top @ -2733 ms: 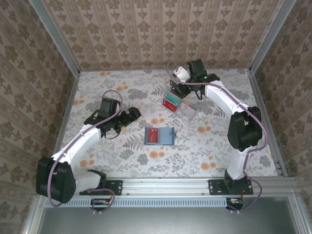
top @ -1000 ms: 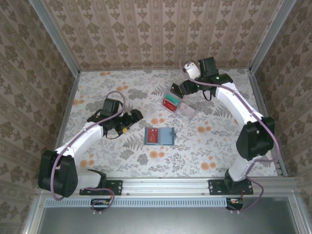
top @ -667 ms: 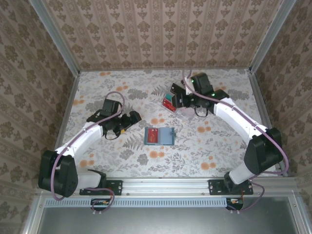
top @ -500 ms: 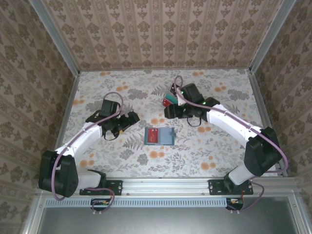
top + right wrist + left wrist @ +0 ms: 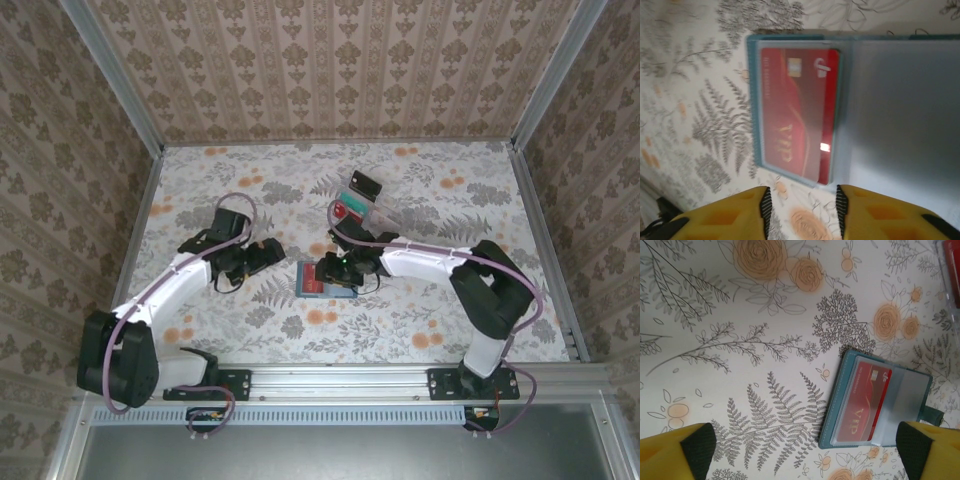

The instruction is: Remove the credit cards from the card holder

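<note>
The teal card holder [image 5: 343,283] lies open on the flowered table, its pale lining up. A red credit card [image 5: 312,282] marked VIP sits in its left panel's slot. In the left wrist view the card holder [image 5: 835,407] and red card [image 5: 865,400] lie right of centre. My left gripper [image 5: 270,253] hovers left of the holder; this gripper [image 5: 805,455] is open wide, with bare table between its fingers. My right gripper [image 5: 330,268] hangs low over the holder [image 5: 900,110]. This gripper [image 5: 802,215] is open with a narrow gap, at the holder's edge just below the red card [image 5: 795,110], and nothing sits between the pads.
A clear plastic box [image 5: 353,208] with red and green contents stands behind the holder, with a small dark object [image 5: 362,183] beyond it. Its edge [image 5: 951,270] shows at the top right of the left wrist view. Patterned walls enclose the table.
My right arm swung from the clear box at the back down to the card holder, and its jaws widened. My left gripper crept slightly toward the holder.
</note>
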`<state>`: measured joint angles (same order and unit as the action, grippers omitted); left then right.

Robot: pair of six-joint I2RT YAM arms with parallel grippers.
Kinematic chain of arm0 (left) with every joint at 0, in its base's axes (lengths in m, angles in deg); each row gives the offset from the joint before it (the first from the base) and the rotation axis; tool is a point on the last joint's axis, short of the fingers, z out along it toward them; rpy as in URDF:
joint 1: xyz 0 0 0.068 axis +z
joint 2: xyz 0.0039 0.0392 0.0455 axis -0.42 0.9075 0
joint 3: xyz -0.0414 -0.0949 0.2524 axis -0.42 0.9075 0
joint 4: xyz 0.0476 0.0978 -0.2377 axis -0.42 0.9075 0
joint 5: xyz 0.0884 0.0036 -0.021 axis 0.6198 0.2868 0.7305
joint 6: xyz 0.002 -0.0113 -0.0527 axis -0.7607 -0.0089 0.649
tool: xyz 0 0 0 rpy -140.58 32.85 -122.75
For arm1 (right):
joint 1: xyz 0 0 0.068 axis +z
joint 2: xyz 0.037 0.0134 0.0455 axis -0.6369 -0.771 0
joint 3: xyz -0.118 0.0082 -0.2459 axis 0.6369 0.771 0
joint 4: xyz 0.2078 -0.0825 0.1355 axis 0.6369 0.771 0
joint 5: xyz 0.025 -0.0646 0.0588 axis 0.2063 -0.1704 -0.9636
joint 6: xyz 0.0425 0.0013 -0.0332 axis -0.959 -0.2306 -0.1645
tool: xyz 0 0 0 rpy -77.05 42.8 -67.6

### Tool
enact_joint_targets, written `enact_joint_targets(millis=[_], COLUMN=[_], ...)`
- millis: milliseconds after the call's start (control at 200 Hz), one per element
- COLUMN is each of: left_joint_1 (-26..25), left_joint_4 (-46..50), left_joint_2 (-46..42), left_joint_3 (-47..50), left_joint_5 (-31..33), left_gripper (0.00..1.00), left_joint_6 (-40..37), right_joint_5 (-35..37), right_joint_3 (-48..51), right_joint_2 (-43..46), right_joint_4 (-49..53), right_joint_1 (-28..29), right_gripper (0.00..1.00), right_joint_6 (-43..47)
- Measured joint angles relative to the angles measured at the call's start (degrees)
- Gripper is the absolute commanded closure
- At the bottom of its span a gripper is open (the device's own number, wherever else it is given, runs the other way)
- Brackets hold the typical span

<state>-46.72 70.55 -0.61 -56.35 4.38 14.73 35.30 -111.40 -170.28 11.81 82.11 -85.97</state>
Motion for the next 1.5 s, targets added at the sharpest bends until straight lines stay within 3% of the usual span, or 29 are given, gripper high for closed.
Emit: enact_joint_targets(millis=[70, 160, 365, 620, 1110, 1500], left_joint_1=[-1.44, -3.21, -8.37, -10.51, -10.82, -10.82], left_joint_4=[0.02, -0.02, -2.27, -6.23, -9.27, -9.25], left_joint_2=[0.96, 2.43, 7.45, 14.84, 20.15, 22.56], left_joint_3=[-0.20, -0.83, -2.84, -4.42, -4.96, -5.18], left_joint_5=[0.17, 0.17, -0.52, -2.78, -5.29, -5.95], left_gripper=[0.16, 0.34, 0.55, 0.71, 0.86, 0.87], left_joint_6=[0.00, -0.02, 0.70, 1.86, 2.01, 2.38], right_joint_5=[0.04, 0.11, 0.00, -0.42, -3.04, -3.06], right_joint_3=[-0.28, -0.31, -0.20, 1.46, 1.62, 1.73], right_joint_2=[-2.05, -3.37, -4.15, -4.20, -5.62, -5.73], right_joint_4=[-0.33, -0.59, -3.32, -6.29, -9.81, -10.10], right_joint_1=[0.00, 0.00, -0.44, -2.43, -2.95, -3.04], right_gripper=[0.66, 0.71, 0.77, 0.79, 0.81, 0.81], right_joint_6=[-1.09, -1.75, -1.99, -1.88, -1.07, -0.83])
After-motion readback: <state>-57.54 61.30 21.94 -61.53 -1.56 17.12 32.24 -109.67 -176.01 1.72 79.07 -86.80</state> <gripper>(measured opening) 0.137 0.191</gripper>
